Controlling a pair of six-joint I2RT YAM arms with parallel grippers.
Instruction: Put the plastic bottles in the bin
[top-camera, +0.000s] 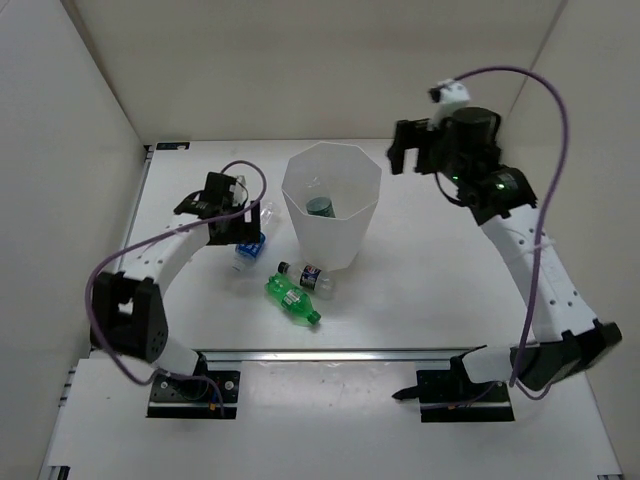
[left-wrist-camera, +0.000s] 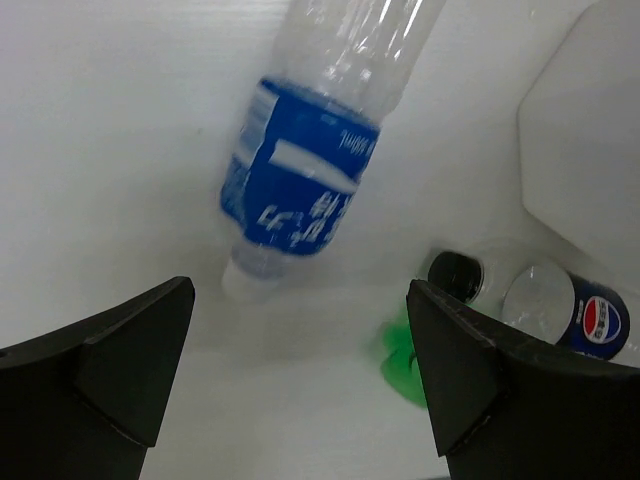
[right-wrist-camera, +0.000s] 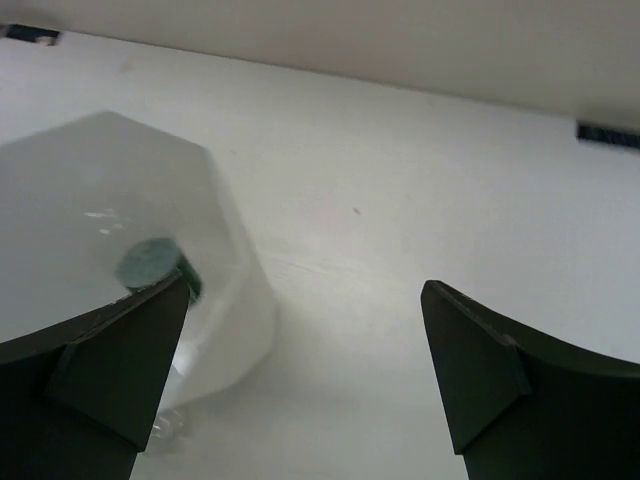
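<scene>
Lining up on the blue-label bottle (left-wrist-camera: 300, 190) looks to me like the step in hand. The left arm (top-camera: 165, 250) hangs its jaws wide open right over the bottle, one finger to each side in the left wrist view. They hold nothing and, as far as I can tell, do not touch the plastic. The bottle lies flat on the tabletop (top-camera: 430, 290), just left of the bin (top-camera: 330, 250). Its long axis runs on a slant, with the clear base toward the far side and the bin, and the neck toward the near edge and slightly left. In the wrist view the neck points down toward my jaws, so they stand roughly across the body, which suits a grasp. I reckon the next move calls for a straight drop until the fingers straddle the label, then a close, a lift above the rim and a carry to the right. One bottle with a green label (top-camera: 320, 207) sits in the bin. The green bottle (top-camera: 293, 298) and the short dark-capped bottle (top-camera: 310, 278) lie together in front of the bin. The right arm (top-camera: 525, 260) is raised beyond the bin's right side, its jaws also spread wide and empty.
</scene>
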